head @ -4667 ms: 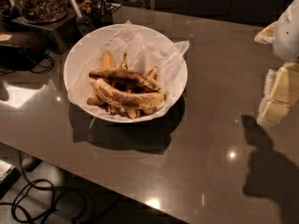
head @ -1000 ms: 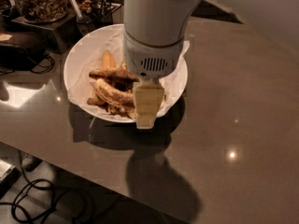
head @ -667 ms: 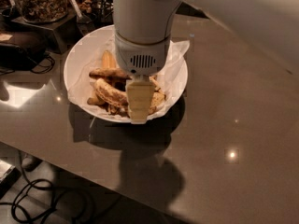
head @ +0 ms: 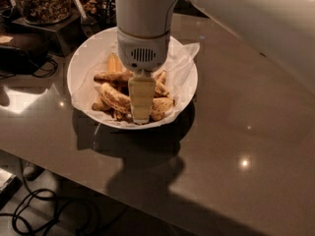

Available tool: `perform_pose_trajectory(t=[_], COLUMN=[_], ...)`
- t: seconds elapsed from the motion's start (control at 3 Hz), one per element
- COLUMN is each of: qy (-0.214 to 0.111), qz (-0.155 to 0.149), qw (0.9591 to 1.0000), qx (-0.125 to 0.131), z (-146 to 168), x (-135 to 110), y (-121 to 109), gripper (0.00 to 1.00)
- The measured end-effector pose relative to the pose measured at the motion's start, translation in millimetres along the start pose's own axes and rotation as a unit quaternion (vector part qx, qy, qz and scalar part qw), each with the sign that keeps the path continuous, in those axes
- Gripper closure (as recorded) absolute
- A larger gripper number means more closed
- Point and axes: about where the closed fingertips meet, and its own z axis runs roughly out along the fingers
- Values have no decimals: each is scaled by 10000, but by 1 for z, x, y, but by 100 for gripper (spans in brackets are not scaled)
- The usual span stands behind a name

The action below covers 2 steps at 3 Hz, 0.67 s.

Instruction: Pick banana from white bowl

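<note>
The white bowl [head: 81, 65], lined with crinkled white paper, stands on the dark table at the upper left. Several overripe bananas lie in it. The banana [head: 114, 97], thick, dull yellow and brown-speckled, lies along the bowl's front, partly hidden behind the gripper. A thinner dark brown banana [head: 109, 76] lies behind it, and a small yellow-orange one [head: 114, 62] at the back. My gripper [head: 141, 115] hangs from the white arm straight over the bowl's front middle, still above the bananas, over the speckled banana.
Glass jars of nuts [head: 42, 1] stand on a stand behind the bowl at top left. A black device [head: 22, 50] with cables lies left of it. The table [head: 241, 127] runs on to the right. Cables [head: 39, 210] lie on the floor below the table's front edge.
The arm came in from the right and now stands over the bowl. In the last second the gripper has shifted a little left over the bananas.
</note>
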Motion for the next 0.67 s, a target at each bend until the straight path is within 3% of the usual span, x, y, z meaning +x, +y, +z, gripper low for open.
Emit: perform_pose_trajectory(t=[0.67], qy=[-61], qz=[93], qw=[9997], qx=[-224], z=[14], x=[-4], y=[-15], gripper=[37])
